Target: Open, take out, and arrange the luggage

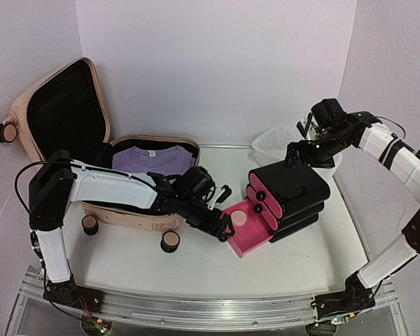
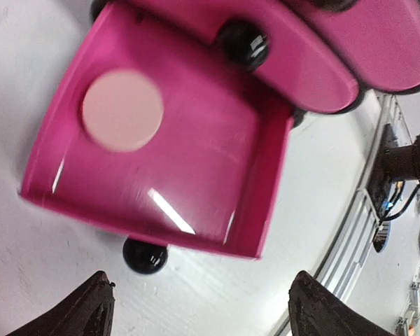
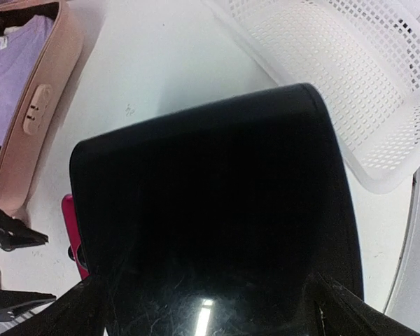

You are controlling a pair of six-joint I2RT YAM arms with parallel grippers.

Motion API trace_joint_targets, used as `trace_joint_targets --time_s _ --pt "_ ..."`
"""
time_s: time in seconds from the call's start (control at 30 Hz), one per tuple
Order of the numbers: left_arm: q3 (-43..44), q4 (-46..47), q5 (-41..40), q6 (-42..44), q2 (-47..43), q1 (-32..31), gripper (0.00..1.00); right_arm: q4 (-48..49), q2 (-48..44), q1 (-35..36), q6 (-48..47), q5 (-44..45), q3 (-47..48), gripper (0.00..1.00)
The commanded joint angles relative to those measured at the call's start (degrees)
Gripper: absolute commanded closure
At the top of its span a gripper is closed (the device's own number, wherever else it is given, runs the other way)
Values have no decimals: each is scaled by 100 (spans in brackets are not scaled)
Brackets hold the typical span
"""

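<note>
As seen from the top external camera, the luggage (image 1: 129, 215) lies open on the desk (image 1: 126, 273), to the left of the left fingers. Its lid stands upright and a purple shirt (image 1: 150, 159) lies in the lower shell. The left gripper (image 1: 224, 227) hangs at the near-left corner of an open pink drawer (image 1: 250, 236) holding a pale pink disc (image 1: 239, 219). The right gripper (image 1: 309, 155) sits at the far top edge of the black drawer box (image 1: 290, 185), with a white mesh basket (image 1: 276, 143) just behind it.

In the left wrist view, the left fingers (image 2: 91, 308) are spread wide with nothing between them. The drawer (image 2: 182, 161) lies just ahead, and a black knob (image 2: 145, 254) at its near wall is closest to the fingertips.

In the right wrist view, the right fingers (image 3: 84, 308) are spread wide over the box's glossy black top (image 3: 210, 196); whether they touch it cannot be told. The luggage (image 3: 42, 119) lies ahead to their left, the basket (image 3: 350, 77) ahead to their right.
</note>
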Motion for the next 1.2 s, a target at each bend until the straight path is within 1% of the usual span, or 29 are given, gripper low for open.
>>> trace_joint_targets --time_s 0.0,0.03,0.07,0.1,0.2,0.23,0.3,0.4,0.57,0.73,0.83,1.0,1.17 --pt "-373 566 -11 -422 6 -55 24 -408 561 -568 102 -475 883 2" --pt "-381 573 -30 -423 72 -64 31 -436 696 -727 144 -688 984 2" --pt "-383 582 -54 -400 139 -72 40 -453 823 -884 192 -889 1075 2" --pt "-375 590 -77 -364 220 -74 47 -468 923 -1014 230 -1064 1144 2" --pt "-375 597 -270 -199 376 -74 61 -497 1120 -1206 234 -1225 1209 2" --pt "-361 593 -300 -147 432 -70 63 -488 1158 -1209 196 -1285 1208 2" --pt "-293 592 -271 -97 604 -74 65 -494 1235 -1210 173 -1403 1185 2" --pt "46 592 -43 -1 901 -74 69 -486 1275 -1208 129 -1405 1060 2" --pt "666 585 210 148 1202 -74 70 -459 1288 -1202 123 -1608 777 2" --pt "1384 547 346 306 1536 -68 66 -313 1118 -1199 300 -1841 227 2" --pt "1959 449 471 432 1883 -65 64 -124 966 -1199 531 -2070 -80 2" --pt "2886 374 862 562 2615 -65 63 215 697 -1201 945 -2223 -484 2" --pt "3174 355 1006 723 2851 -57 62 248 522 -1190 1123 -2312 -616 2"
